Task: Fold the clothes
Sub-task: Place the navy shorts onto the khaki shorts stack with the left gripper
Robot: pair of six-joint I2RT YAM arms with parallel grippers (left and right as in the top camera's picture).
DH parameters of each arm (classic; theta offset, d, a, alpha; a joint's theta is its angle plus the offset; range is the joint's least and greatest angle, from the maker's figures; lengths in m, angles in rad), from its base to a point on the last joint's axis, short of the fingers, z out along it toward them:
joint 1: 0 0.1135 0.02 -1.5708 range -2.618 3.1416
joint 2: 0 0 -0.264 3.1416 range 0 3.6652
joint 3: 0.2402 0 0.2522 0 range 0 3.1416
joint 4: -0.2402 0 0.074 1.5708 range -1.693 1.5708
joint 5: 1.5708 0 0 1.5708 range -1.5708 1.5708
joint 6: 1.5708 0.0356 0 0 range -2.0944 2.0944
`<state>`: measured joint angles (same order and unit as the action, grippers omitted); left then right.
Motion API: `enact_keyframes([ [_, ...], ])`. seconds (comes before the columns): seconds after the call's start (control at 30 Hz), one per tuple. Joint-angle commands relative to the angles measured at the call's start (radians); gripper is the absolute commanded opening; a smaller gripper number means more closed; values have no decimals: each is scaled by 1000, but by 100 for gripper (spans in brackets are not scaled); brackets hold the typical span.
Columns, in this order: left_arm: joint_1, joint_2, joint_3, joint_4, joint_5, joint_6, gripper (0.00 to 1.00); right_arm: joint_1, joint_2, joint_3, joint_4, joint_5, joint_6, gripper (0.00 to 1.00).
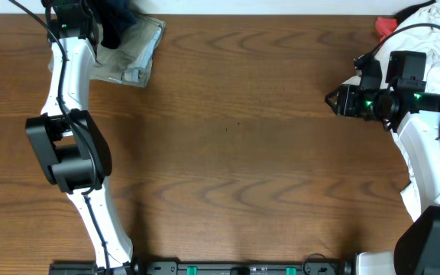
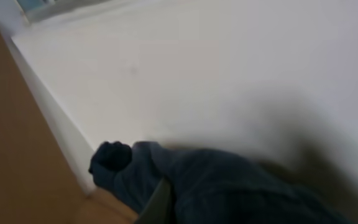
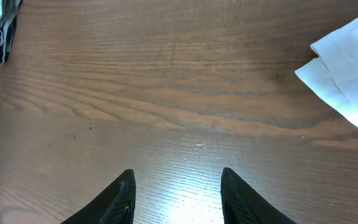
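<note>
The left end effector (image 1: 96,24) is closed on the navy garment (image 1: 119,21) above the khaki garment (image 1: 137,55) at the tabletop's (image 1: 235,153) far left corner; the right end effector (image 3: 176,186), partly open, holds nothing near the right edge.

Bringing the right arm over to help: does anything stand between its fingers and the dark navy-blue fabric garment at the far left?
Nothing visible does. Only bare brown wooden table and the khaki garment's edge lie between the right fingers and the dark navy-blue fabric garment. The folded khaki garment lies flat just beneath it, its edge facing the right arm.
</note>
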<state>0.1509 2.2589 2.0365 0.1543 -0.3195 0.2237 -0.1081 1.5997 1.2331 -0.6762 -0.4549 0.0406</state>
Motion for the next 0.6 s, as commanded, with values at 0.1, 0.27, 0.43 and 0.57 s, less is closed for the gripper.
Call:
enact_keyframes([
  [0.1,-50,-83,26,51,244,-122,6,11,7,-5,0,-5,0,43],
  [0.27,-72,-85,40,84,397,-241,6,11,7,-5,-9,-4,-1,43],
  [0.43,-69,-84,40,100,447,-312,6,11,7,-5,-9,11,-1,43],
  [0.57,-50,-81,40,102,447,-312,6,11,7,-5,-12,11,-2,43],
])
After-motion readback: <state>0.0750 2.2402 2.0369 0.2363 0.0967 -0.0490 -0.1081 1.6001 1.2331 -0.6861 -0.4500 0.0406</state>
